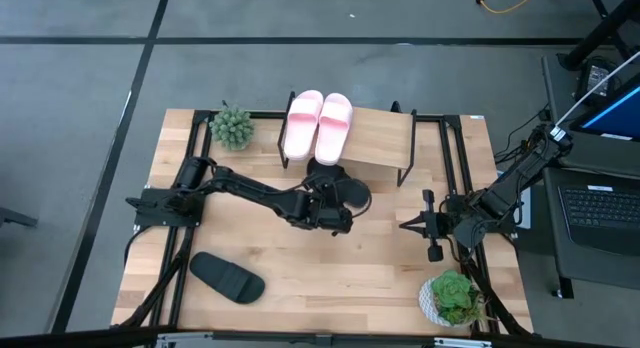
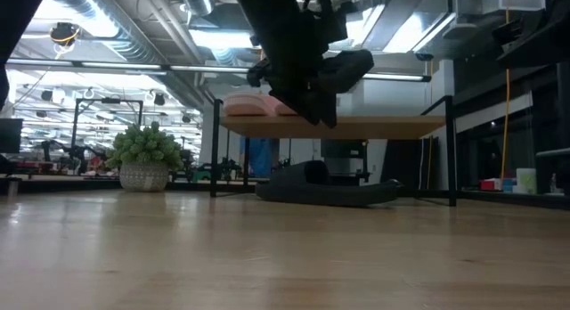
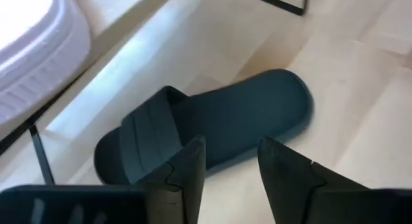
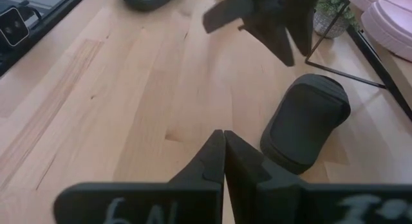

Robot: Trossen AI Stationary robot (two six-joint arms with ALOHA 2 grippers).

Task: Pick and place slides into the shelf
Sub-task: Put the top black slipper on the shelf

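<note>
Your left gripper (image 3: 228, 169) stands open above 1 black slide (image 3: 212, 130) lying by the shelf (image 1: 385, 138), with the right gripper (image 4: 223, 161) shut and idle; next, fetch that black slide.

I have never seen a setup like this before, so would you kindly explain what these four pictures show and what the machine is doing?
These are four cameras on one table robot with two dark arms. One looks straight down, one looks level across the tabletop, and one sits on each wrist.

On the wooden table stands a small shelf with two pink slides on top. One black slide lies on the table, partly under the shelf's front edge; another black slide lies near the front left. Two potted plants stand at opposite corners.

The left gripper hangs just above the black slide by the shelf, fingers apart and holding nothing. The right gripper waits at the right side, shut and empty.
</note>
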